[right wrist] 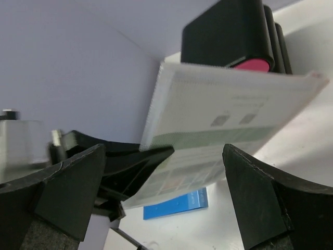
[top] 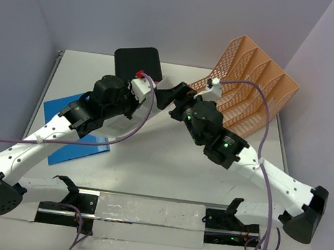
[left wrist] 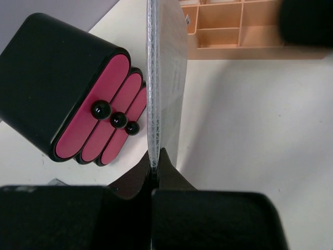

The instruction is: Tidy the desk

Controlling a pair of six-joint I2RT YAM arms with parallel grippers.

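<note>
The left pincer (left wrist: pixel 156 166) is pressed together on the near edge of a clear plastic sheet (left wrist: pixel 166 78). The sheet stands on edge and runs straight away from the fingertips, raised above the bench (left wrist: pixel 250 130). The bench spreads pale and wide under both arms. Just left of the sheet, a little beyond this pincer, a black drawer box (left wrist: pixel 47 78) sits on the bench. Its three pink drawer fronts (left wrist: pixel 96 107), each with a round black knob, face the pincer. Farther ahead and to the right stands a peach mesh file rack (left wrist: pixel 234 31).

The right pincer (right wrist: pixel 164 151) is spread wide with nothing between its fingers. The sheet hangs flat-on just ahead of it, printed side showing, with the left pincer's black tips pinching it at the lower left. Beyond the sheet rises the drawer box. Below and ahead of this pincer a blue folder (right wrist: pixel 177 204) lies flat on the bench.
</note>
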